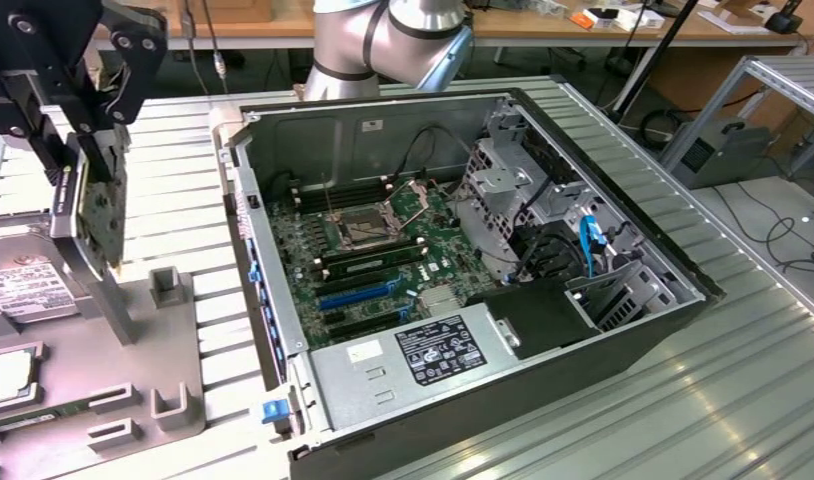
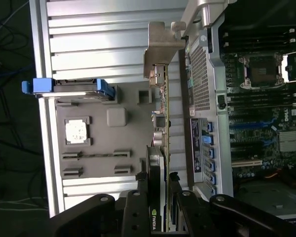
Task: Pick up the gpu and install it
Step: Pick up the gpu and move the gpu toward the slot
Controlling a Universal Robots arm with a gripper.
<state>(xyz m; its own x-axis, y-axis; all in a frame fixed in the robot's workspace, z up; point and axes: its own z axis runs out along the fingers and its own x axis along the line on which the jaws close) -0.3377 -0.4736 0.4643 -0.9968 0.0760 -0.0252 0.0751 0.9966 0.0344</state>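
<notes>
Clamped in the gripper [image 1: 80, 150], jaws pressed to both flat faces: the gpu [image 1: 95, 212], hanging on edge over the grey parts tray [image 1: 154, 340] at the exterior view's left, outside the open computer case [image 1: 514, 108] and beside it. From the wrist, seen edge-on [image 2: 160, 123] (green NVIDIA mark down by the fingers [image 2: 138, 200]), with the silver bracket [image 2: 164, 44] at the end farthest from the grip.

Judged as pick-up done, install not yet begun. Probably calls for bringing the card's contact edge square over an expansion slot [image 1: 354, 297] on the motherboard [image 1: 380, 240], with the bracket toward the case's rear wall, and keeping it from tilting.

The card's lower end hangs free of the tray. Fan face turned away, contact edge not made out. Hard drive [image 1: 14, 285] cut off at the picture's edge. Hard to say which slot is meant.
</notes>
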